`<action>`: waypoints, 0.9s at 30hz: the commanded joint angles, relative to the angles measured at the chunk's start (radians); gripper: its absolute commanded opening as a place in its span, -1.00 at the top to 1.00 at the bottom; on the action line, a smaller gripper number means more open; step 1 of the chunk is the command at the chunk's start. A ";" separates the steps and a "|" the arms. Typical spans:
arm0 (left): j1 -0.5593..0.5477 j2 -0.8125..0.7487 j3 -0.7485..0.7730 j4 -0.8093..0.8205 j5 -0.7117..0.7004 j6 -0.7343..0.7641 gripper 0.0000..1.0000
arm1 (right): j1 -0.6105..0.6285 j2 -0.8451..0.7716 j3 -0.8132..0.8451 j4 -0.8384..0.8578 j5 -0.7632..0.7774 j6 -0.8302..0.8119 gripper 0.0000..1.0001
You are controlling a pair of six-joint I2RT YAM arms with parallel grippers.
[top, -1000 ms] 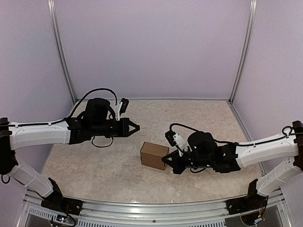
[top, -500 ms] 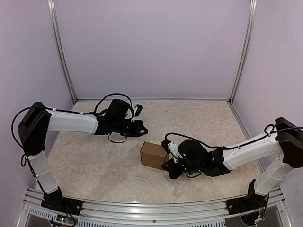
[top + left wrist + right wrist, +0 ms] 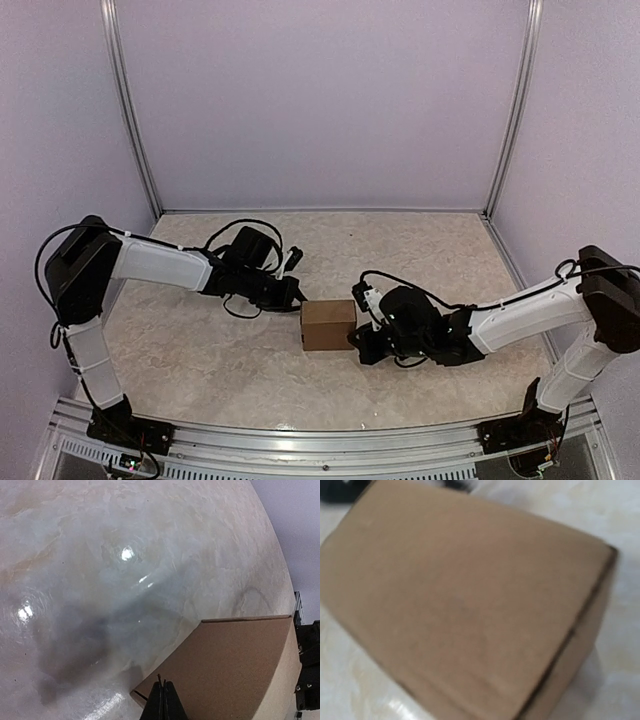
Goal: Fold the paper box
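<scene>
1. The paper box stood closed near the middle of the bench, well away from every edge, with open room on its far and near sides.
2. Its slightly longer axis ran left-right.
3. The left tool, fingers together, met its far-left corner. The right tool, also together, sat at its right face.

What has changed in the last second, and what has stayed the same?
The left gripper moved right and nearer, down to the far-left corner of the paper box, its tips shut. The right gripper shifted slightly and stays shut at the box's right side. The box remains folded, almost in place. Nothing was grasped or released.
</scene>
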State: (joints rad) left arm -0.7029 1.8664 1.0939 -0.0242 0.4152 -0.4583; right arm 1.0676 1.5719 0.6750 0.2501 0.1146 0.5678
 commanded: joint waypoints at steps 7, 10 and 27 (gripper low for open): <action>-0.011 -0.153 -0.167 0.052 0.051 -0.023 1.00 | -0.066 0.075 -0.009 0.123 -0.001 0.044 1.00; -0.036 -0.185 -0.184 0.044 0.057 -0.026 1.00 | -0.088 0.115 -0.017 0.190 -0.041 0.060 1.00; -0.055 -0.247 -0.266 0.063 -0.017 -0.048 1.00 | -0.135 0.298 -0.017 0.352 -0.183 0.144 1.00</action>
State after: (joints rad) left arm -0.7734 1.6424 0.8368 0.0364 0.4324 -0.5083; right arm 0.9401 1.8378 0.6693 0.5690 -0.0425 0.6800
